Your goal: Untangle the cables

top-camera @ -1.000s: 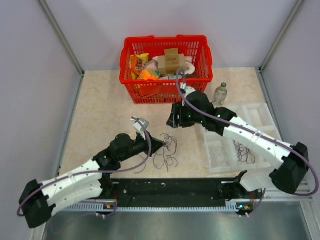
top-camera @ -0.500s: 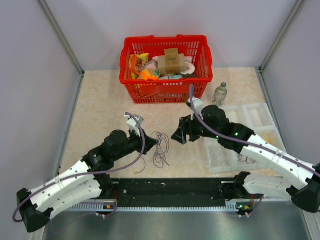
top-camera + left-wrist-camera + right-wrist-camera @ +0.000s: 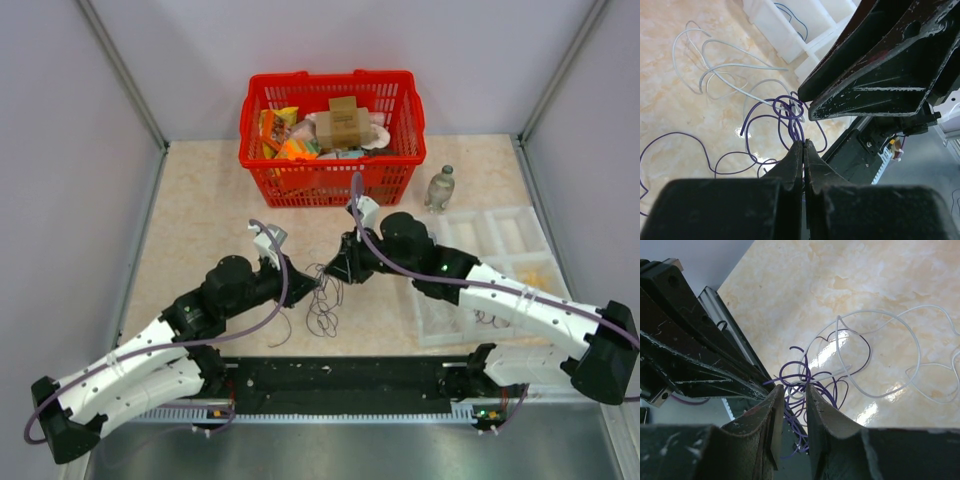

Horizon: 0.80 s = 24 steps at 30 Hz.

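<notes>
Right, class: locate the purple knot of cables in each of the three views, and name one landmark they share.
Top external: purple knot, centre of the table.
Left wrist: purple knot mid-frame, just above the shut left gripper.
Right wrist: purple knot lower centre, inside the right gripper.
Shared landmark: the marble table under it.

right jaws moved left, onto the cables [image 3: 790,111]

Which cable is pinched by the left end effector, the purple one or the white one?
The purple cable: its dark strands run into the shut tips of the left end effector. The white cable lies in pale loops farther out.
</notes>
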Motion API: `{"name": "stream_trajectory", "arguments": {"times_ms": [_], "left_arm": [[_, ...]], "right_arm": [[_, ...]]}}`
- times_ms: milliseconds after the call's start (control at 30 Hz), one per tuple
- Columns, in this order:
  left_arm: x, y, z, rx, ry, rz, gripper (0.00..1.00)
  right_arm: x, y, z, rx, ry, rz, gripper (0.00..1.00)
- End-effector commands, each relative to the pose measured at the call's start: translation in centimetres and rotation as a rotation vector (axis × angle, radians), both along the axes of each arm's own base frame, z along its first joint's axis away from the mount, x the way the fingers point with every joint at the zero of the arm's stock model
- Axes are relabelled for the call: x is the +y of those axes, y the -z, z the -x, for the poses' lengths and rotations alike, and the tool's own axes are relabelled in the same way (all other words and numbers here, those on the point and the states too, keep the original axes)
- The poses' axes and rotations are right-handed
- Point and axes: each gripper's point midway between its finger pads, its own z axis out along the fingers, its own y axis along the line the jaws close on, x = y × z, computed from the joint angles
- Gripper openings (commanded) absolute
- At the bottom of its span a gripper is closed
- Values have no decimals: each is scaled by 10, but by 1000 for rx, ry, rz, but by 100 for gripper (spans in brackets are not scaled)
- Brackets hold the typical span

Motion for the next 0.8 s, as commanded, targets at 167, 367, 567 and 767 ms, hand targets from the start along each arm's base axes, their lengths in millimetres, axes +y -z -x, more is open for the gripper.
{"name": "stream_trajectory", "arguments": {"times_ms": [167,367,567,767], "left_arm": [[-8,-32,-2,-35,14,66,0],[-6,-39,-2,-47,12,75,0],[-7,-36,-1,-38,17,71,0],[-7,-32,-1,-30,16,66,0]], "right_arm": [[6,-2,1,-69,12,23,30],[7,8,0,-115,36,116,34],[7,7,-5,-155,88,150,32],[2,-4,-8,-194,127,139,32]]}}
